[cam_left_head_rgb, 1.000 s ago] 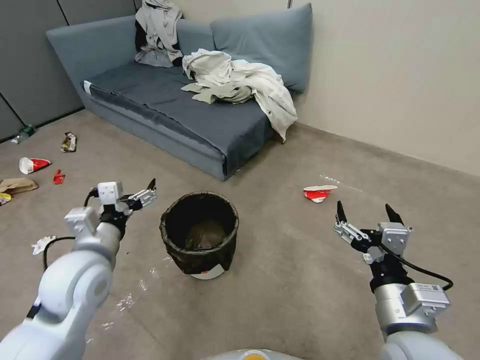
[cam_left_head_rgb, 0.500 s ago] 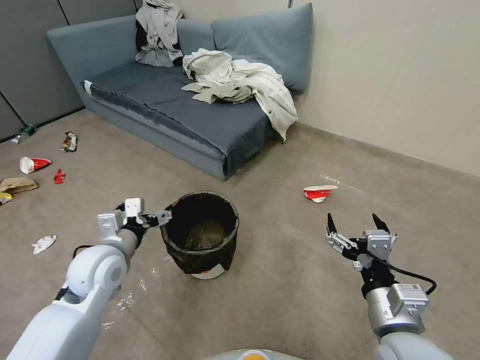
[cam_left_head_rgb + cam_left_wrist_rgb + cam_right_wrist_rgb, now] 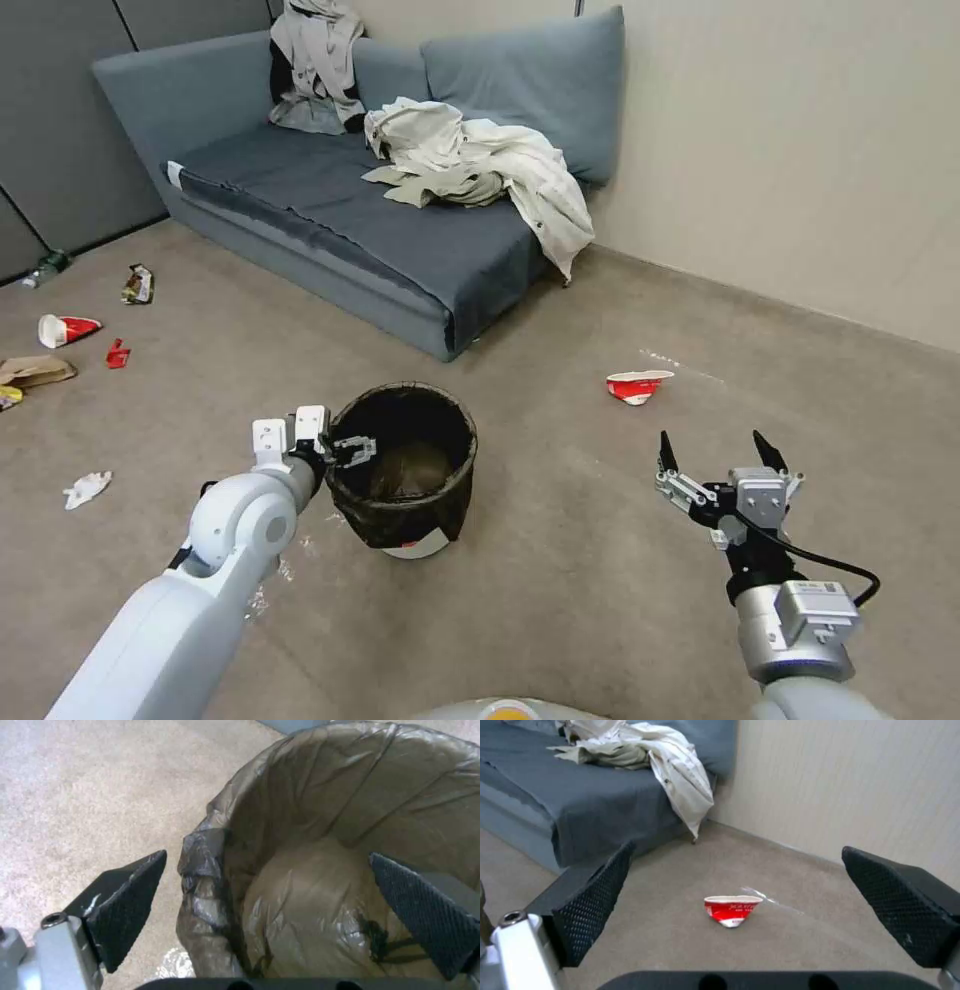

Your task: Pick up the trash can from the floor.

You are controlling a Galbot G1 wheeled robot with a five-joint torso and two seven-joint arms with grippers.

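Note:
The trash can (image 3: 400,500) is a small round white bin lined with a dark bag, and it stands upright on the floor (image 3: 560,580). My left gripper (image 3: 358,450) is open at the can's left rim. The left wrist view has this left gripper (image 3: 270,900) straddling the bag-covered rim of the trash can (image 3: 205,855), one finger outside and one inside, not closed on it. My right gripper (image 3: 712,442) hovers open and empty over bare floor to the right of the can. In the right wrist view the right gripper (image 3: 737,849) faces a crumpled cup.
A grey sofa (image 3: 330,200) with heaped clothes (image 3: 480,160) stands behind the can, against the wall (image 3: 800,150). A crumpled red-and-white cup (image 3: 637,384) (image 3: 732,909) lies at the right. More litter (image 3: 65,328) lies at the far left.
My left gripper has moved right and down to the can's left rim, which now sits between its open fingers. The right gripper has sunk slightly. The can has not moved.

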